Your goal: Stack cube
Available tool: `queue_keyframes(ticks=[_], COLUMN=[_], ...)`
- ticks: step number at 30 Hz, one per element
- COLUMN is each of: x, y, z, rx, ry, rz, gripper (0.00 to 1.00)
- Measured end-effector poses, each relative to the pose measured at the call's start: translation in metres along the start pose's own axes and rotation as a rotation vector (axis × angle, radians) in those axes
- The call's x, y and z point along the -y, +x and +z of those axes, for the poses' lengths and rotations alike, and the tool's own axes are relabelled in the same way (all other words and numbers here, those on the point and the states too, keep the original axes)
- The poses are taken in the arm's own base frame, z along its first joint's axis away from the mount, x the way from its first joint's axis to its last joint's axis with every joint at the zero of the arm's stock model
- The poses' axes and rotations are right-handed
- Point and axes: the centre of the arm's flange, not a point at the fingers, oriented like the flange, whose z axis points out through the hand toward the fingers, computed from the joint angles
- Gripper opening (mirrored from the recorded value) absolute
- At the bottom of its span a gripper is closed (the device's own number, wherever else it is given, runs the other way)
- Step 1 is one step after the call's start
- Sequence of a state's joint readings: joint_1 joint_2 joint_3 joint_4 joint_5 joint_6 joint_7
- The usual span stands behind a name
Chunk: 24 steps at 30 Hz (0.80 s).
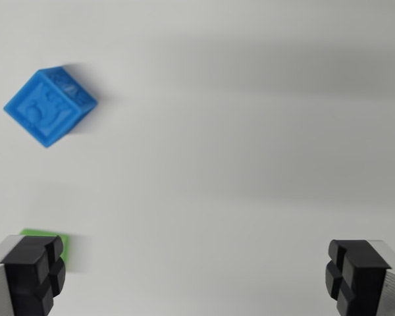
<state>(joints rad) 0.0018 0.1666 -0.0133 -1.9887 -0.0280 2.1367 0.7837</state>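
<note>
Wrist view, the only one available: the camera looks down on a plain white table (250, 131) with soft banded shadows. The gripper (196, 273) shows as two black rubber-padded fingers at the bottom corners of the frame, one at the wrist view's left and one at its right, standing wide apart with nothing between them; the jaws are open and empty. A blue cube (50, 105) with embossed faces sits on the table at the upper left, turned so that its corners point up and down in the frame, diamond-wise to the finger line. A green cube (49, 236) is only partly seen, a sliver showing just behind the left finger, which hides most of it. Both cubes lie toward the wrist view's left of the gap between the jaws; neither is centred under it. Judgement: picking either cube calls for a shift toward that side, and the blue one likely also needs a wrist rotation to square the pads with its flat faces.
</note>
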Motion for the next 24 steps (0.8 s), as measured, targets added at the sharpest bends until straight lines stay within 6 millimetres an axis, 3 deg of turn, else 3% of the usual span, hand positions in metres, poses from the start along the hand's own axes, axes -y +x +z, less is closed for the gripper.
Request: queue_keyframes(ticks=[24], x=[0.03], y=[-0.027], z=[0.05], rx=[0.002], ry=[0.01], rz=[-0.183], gripper=[1.0])
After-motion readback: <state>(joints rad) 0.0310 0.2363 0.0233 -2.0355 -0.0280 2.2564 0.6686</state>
